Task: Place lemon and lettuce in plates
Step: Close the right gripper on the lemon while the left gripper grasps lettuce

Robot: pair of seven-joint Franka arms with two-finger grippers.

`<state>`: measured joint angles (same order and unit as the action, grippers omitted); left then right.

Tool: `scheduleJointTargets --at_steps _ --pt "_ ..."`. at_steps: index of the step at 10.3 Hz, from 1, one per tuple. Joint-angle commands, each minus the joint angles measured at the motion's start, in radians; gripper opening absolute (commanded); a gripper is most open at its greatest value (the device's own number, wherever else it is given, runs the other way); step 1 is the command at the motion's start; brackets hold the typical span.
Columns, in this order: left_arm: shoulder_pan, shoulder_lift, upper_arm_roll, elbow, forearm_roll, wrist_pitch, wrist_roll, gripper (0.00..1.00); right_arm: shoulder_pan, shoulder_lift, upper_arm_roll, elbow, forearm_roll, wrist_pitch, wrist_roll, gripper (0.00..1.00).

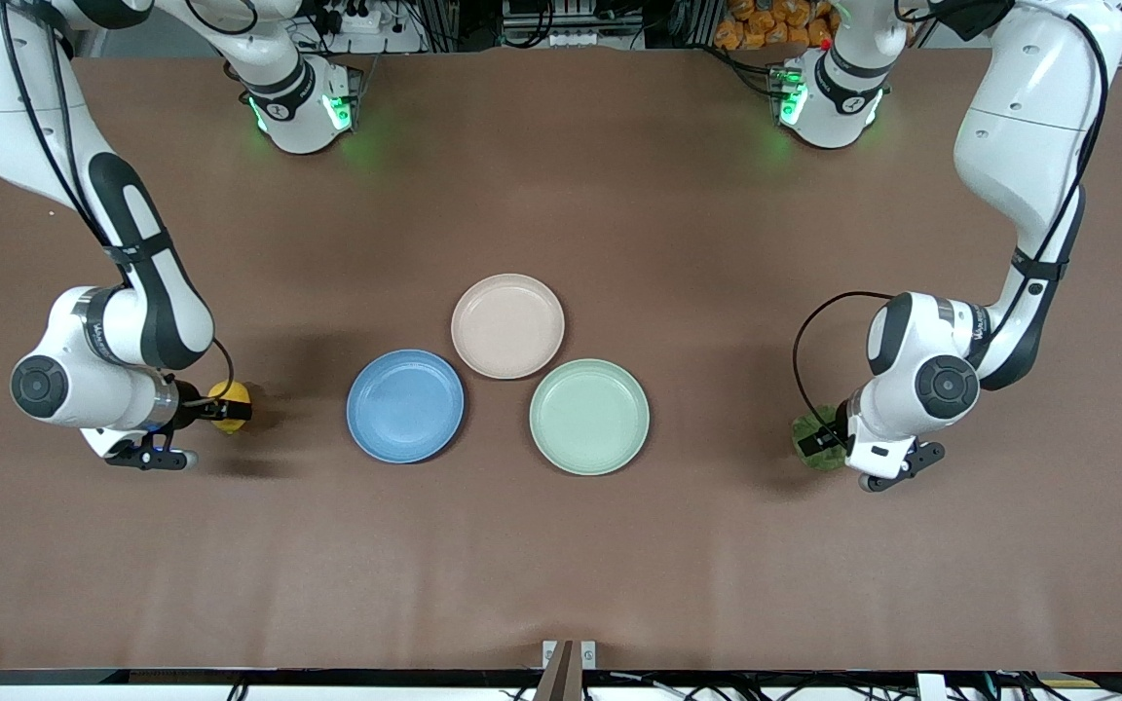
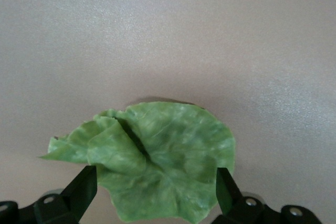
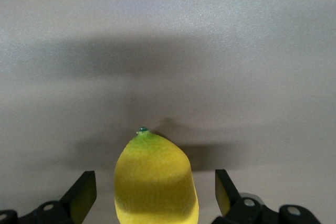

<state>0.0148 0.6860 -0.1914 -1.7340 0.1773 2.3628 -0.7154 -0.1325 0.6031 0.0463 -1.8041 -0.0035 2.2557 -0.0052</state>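
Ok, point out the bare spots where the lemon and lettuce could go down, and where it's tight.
All three plates are bare: the blue plate, the beige plate and the mint plate. Open tabletop runs between the lemon and the blue plate, and between the lettuce and the mint plate. It is crowded only where the plates cluster, nearly touching.

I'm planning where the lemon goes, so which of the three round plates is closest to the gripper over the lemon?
The blue round plate: it lies toward the right arm's end, nearest the right gripper; the beige-pink plate and mint-green plate lie farther off.
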Motion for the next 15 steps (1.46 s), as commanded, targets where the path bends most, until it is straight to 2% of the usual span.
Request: scheduleJointTargets --at_steps 1,3,6,7,8,9,10,15 --pt "0.002 0.021 -0.002 0.008 0.036 0.035 -0.035 1.0 -0.007 -0.008 0.007 -0.027 0.0 0.031 -0.013 0.95" --pt "0.001 0.029 -0.002 0.008 0.036 0.038 -0.035 1.0 -0.007 -0.008 0.007 -0.028 0.0 0.031 -0.015 0.72" --pt "-0.001 0.041 0.006 0.008 0.036 0.053 -0.035 1.0 -0.007 -0.008 0.007 -0.028 0.0 0.03 -0.015 0.5" --pt "-0.001 0.041 0.006 0.008 0.036 0.059 -0.035 0.97 -0.007 -0.008 0.007 -0.028 0.0 0.03 -0.015 0.47" --pt "0.001 0.041 0.006 0.008 0.034 0.061 -0.035 0.55 -0.007 -0.009 0.007 -0.028 0.0 0.028 -0.015 0.45" --pt "0.001 0.04 0.006 0.01 0.036 0.061 -0.035 0.18 -0.007 -0.009 0.007 -0.024 0.0 0.021 -0.015 0.43" --pt "-0.004 0.038 0.009 0.01 0.036 0.061 -0.036 0.0 -0.007 -0.012 0.007 -0.023 0.0 0.016 -0.016 0.42" --pt "-0.016 0.009 0.009 0.01 0.097 0.052 -0.056 0.0 0.001 -0.022 0.017 0.048 0.008 -0.114 -0.012 0.39"
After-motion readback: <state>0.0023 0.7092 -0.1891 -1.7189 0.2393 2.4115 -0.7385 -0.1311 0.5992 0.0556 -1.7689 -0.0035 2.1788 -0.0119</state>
